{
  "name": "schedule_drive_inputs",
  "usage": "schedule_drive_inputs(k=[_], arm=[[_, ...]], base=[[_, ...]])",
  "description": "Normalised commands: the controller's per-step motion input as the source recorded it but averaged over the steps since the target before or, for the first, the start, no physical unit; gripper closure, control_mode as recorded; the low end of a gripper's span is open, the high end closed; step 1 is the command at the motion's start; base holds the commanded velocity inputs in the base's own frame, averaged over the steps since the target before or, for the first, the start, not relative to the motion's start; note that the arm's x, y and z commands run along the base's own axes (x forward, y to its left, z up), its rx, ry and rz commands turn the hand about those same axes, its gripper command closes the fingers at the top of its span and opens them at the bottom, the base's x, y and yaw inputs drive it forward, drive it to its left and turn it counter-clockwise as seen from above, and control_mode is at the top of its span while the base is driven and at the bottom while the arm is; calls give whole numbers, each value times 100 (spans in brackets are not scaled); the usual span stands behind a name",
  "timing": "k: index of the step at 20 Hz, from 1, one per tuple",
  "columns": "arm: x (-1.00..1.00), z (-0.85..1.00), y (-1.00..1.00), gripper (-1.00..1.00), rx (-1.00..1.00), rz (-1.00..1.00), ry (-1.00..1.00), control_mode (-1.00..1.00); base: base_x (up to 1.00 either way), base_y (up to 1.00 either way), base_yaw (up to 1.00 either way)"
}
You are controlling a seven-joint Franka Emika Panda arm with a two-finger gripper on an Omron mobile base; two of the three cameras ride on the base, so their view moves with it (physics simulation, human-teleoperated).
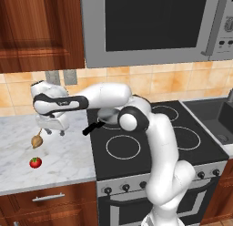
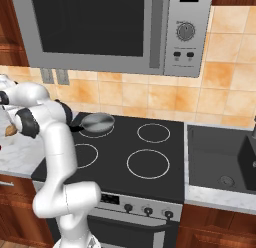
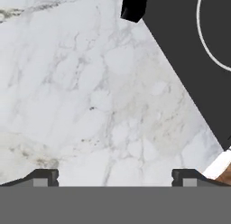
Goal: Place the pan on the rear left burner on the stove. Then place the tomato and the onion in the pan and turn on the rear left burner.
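The pan (image 2: 97, 122) sits on the rear left burner (image 2: 106, 134) of the stove (image 2: 120, 152). In the left base view the pan (image 1: 108, 115) is partly hidden behind my arm, and its black handle (image 1: 93, 127) points toward the counter. The onion (image 1: 36, 141) lies on the marble left of the stove, with the tomato (image 1: 35, 162) nearer the front edge. My gripper (image 1: 51, 131) hangs open just above and right of the onion, holding nothing. In the hand view the gripper (image 3: 115, 178) faces bare marble, with the handle tip (image 3: 134, 6) at the top.
A microwave (image 1: 154, 24) hangs over the stove. Small black knobs (image 1: 125, 187) line the steel front panel. A sink (image 2: 220, 152) lies right of the stove. A wooden wall cabinet (image 1: 36, 29) is above the marble counter (image 1: 68, 152).
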Motion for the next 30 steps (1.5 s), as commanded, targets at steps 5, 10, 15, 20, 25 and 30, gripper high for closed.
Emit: schedule_drive_inputs(k=[5, 10, 15, 20, 25, 30], arm=[[0, -3, 13, -100, 15, 20, 0, -100], [0, -17, 5, -100, 23, 14, 1, -100], [0, -31, 4, -100, 24, 14, 1, -100], [0, -31, 8, -100, 14, 11, 0, -100], [0, -3, 21, -100, 1, 3, 0, -100], [0, 0, 24, -100, 0, 0, 0, -100]], base=[[0, 0, 0], [0, 0, 0], [0, 0, 0], [0, 0, 0], [0, 0, 0], [0, 0, 0]])
